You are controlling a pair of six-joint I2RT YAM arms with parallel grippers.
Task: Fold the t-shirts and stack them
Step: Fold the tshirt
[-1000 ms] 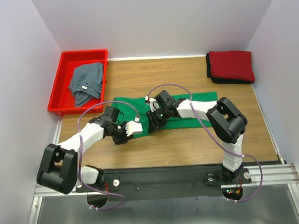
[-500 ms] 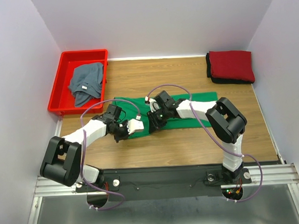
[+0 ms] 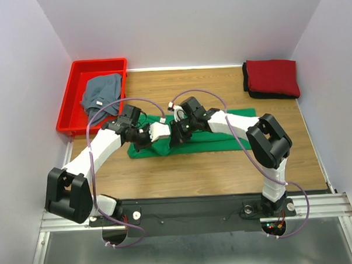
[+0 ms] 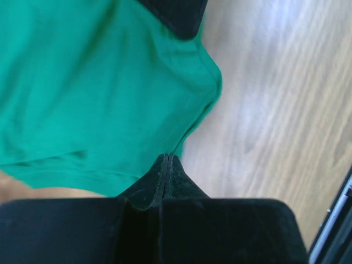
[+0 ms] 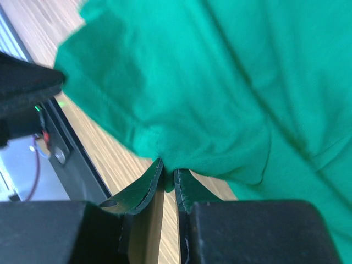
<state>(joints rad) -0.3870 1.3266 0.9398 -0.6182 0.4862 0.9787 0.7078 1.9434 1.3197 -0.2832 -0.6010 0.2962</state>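
The bright green t-shirt lies spread across the middle of the table. My left gripper is shut on its near-left edge; in the left wrist view the jaws meet at the green t-shirt's hem. My right gripper pinches a fold of the green t-shirt just to the right, with cloth between its fingertips. Green cloth hangs below both grippers. A folded dark red t-shirt rests on a black t-shirt at the back right. A grey-blue t-shirt lies crumpled in the bin.
The red plastic bin stands at the back left against the wall. White walls close in the table on three sides. Bare wood shows between the green shirt and the arm bases.
Both grippers closed on the green shirt's near edge and moved away from the bases, carrying the edge up and back. The left arm stretched farther out.
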